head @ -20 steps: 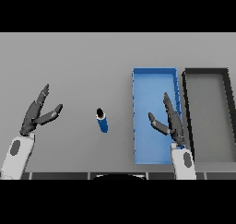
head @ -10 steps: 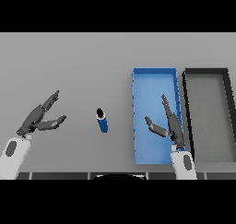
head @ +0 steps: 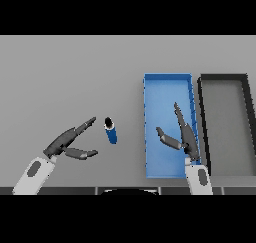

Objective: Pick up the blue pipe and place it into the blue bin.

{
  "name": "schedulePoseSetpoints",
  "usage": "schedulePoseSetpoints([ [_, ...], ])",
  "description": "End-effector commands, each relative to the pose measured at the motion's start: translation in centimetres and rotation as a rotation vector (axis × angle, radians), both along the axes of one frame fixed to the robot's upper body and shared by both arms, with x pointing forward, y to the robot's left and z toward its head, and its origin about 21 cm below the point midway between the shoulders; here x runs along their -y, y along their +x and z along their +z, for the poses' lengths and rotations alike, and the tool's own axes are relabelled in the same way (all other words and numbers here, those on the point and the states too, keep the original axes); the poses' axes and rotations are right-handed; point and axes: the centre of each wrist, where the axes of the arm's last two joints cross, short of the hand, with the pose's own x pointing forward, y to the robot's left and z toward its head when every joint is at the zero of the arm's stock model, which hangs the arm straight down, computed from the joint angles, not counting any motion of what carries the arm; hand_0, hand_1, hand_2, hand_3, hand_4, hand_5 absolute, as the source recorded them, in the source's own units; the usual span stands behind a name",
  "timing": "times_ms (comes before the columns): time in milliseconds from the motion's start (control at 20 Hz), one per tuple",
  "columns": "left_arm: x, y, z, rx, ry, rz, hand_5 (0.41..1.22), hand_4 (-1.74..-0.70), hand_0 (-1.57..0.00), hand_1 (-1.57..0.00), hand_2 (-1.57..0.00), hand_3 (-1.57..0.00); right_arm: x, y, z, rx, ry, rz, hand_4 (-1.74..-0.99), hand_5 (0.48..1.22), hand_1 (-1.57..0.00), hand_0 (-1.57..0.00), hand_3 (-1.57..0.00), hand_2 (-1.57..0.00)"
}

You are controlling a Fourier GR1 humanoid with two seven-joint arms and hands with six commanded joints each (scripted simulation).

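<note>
Blue pipe [head: 111, 132] stands on grey table [head: 75, 77], just left of blue bin [head: 167, 87], untouched. My left hand [head: 67, 143] sits left of pipe, fingers straight, thumb apart. My right hand [head: 182, 134] hovers over bin, fingers spread. Dark bin [head: 225, 79] adjoins blue bin's right side.

Two white forearms are seen, each marked with a grey oval patch; the left hand [head: 64, 144] and right hand [head: 184, 137] are dark, with slender tapered fingers [head: 85, 124].
</note>
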Motion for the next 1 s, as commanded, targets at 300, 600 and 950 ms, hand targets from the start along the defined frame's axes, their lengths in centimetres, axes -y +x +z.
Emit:
schedulePoseSetpoints([
  [300,4.0,1.4,-2.8,-0.051,-0.008,-0.016,0.467,-1.2,0.0,0.0,0.0,0.0,-0.1,-0.4,0.1,-0.008,0.001,-0.011,-1.229,0.621,0.0,0.0,0.0,0.0],
  [600,7.0,2.8,-4.0,-0.039,-0.006,-0.055,0.459,-1.14,0.0,0.0,0.0,0.0,0.1,-0.7,0.2,-0.005,0.01,-0.021,-1.204,0.607,0.0,0.0,0.0,0.0],
  [950,9.3,3.6,-5.3,-0.068,-0.142,-0.054,0.585,-1.27,0.0,-0.04,-0.11,-0.04,0.5,-0.7,-0.1,-0.009,0.003,-0.023,-1.196,0.603,0.0,0.0,0.0,0.0],
])
